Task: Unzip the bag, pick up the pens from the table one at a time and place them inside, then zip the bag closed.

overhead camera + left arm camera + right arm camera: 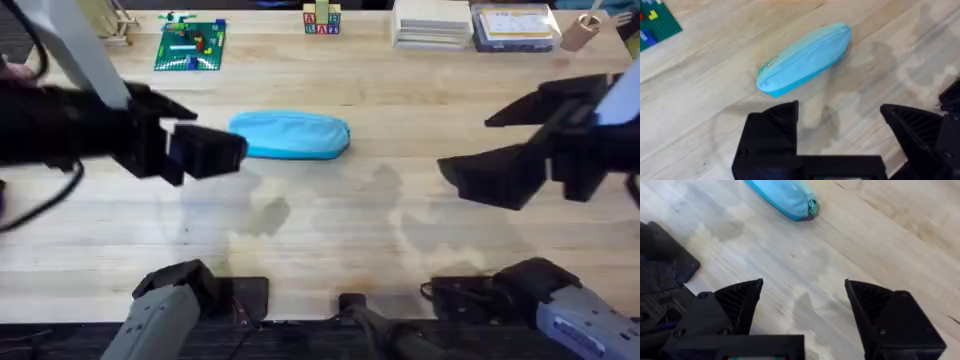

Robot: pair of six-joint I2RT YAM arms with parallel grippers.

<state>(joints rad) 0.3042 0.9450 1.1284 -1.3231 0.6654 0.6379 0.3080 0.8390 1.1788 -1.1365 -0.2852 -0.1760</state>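
left jaws: apart, nothing between them; left gripper (205, 150) hangs over bare wood, just beside the bag's left end in the overhead view
left fingers (772, 132): black, ribbed inner faces, wide gap, wood showing through it
right jaws: apart, nothing held; right gripper (500, 150) is over bare table, well apart from the bag on its right side
right fingers (737, 302): black, ribbed, spread wide over plank grain
bag (290, 134): light blue pouch, lying flat on the table (330, 240), roughly centre, long axis left-right in the overhead view
bag zip: looks closed along the top seam in the left wrist view (805, 57); small pull tab near 1 end, too small to say more
bag in right wrist view (782, 197): 1 end visible, darker tab at the tip, resting on wood
pens: can't make out any on the tabletop
arms: both reach in from the sides, left from the left edge, right from the right edge; bases at the bottom of the overhead view
green baseplate (190, 45): far left of table, a few coloured bricks on it, well apart from the bag
alphabet blocks (321, 18): small stack at the far edge, centre
boxes (470, 24): flat stack at the far right edge
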